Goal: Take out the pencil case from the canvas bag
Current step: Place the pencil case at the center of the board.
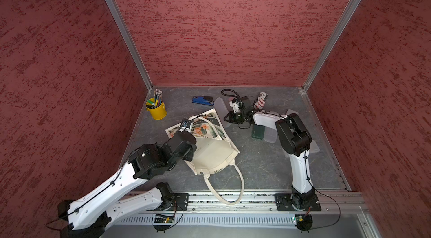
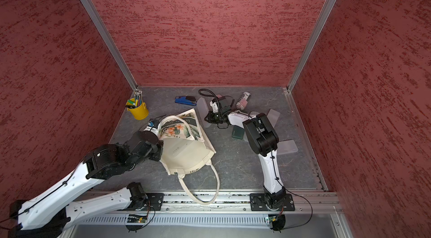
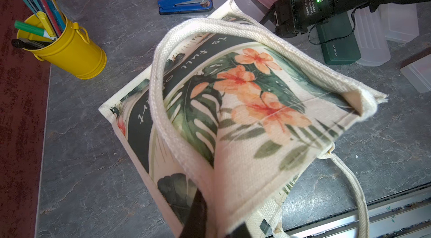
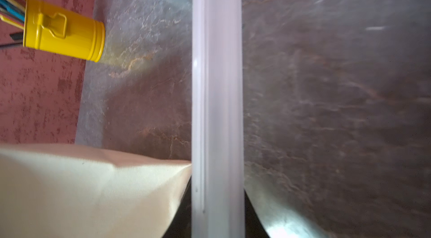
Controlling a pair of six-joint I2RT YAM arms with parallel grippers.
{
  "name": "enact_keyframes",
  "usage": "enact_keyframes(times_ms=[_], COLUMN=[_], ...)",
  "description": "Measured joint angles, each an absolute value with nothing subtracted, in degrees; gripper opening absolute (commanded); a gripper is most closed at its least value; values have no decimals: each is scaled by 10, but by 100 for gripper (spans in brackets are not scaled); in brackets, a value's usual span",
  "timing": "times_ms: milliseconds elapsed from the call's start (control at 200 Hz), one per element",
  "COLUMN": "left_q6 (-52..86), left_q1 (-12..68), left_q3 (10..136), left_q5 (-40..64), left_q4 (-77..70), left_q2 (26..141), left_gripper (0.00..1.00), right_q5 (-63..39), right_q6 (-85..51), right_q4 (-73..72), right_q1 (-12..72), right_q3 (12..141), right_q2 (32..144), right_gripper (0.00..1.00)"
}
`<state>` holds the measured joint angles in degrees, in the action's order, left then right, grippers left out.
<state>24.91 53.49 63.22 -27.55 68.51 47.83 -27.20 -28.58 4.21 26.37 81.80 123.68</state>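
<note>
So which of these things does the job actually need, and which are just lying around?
In the job: canvas bag; frosted pencil case, clamped in the right gripper; left gripper, pinching the bag.
Lying about: yellow pen pot; blue stapler; dark green box; striped can; other frosted cases.
</note>
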Motion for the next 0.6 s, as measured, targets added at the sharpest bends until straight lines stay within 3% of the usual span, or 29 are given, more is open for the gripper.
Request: enact_keyframes(times_ms=[250, 446, 596], left_q6=[262, 274, 276], left_q1=[540, 549, 554], left_q3=[634, 634, 634], left_q5=[-281, -285, -289], left_q4=[699, 703, 705], left_q2=[467, 465, 465], left_gripper=[0, 0, 0], right_q5=[-266, -237, -197], right_q6=[-309, -308, -293], right_q4=[43, 56, 68], right_q1=[247, 245, 244], right_q3=[811, 804, 764], right_q2=[1237, 1216, 1115], right_gripper=[48, 69, 92])
